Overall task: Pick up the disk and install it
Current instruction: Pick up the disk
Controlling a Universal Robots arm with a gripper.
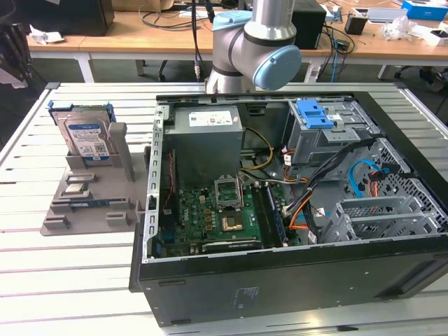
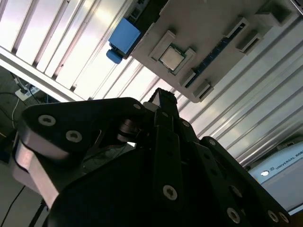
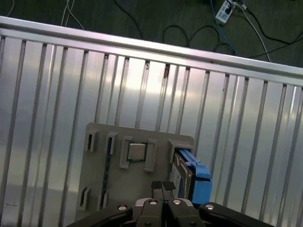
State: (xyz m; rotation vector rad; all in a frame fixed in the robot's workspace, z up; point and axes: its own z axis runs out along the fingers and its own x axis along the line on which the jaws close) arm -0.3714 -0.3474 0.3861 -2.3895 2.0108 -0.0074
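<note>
On the slotted metal table (image 1: pixel 28 273), at the exterior view's left of the open computer case (image 1: pixel 280 287), the disk (image 1: pixel 85 136) stands on edge in a grey holder (image 1: pixel 91 199), its blue carrier frame showing along the top. We see the claw (image 3: pixel 163 186) in the first wrist view hanging above that holder, its fingertips pressed together and gripping nothing. The disk (image 3: pixel 188 174) sits below and just to one side of the fingertips, apart from them, untouched. A small square processor chip (image 3: pixel 137 151) lies flat in the holder beside the disk. The arm (image 1: pixel 255 42) stands at the case's far side in the exterior view.
</note>
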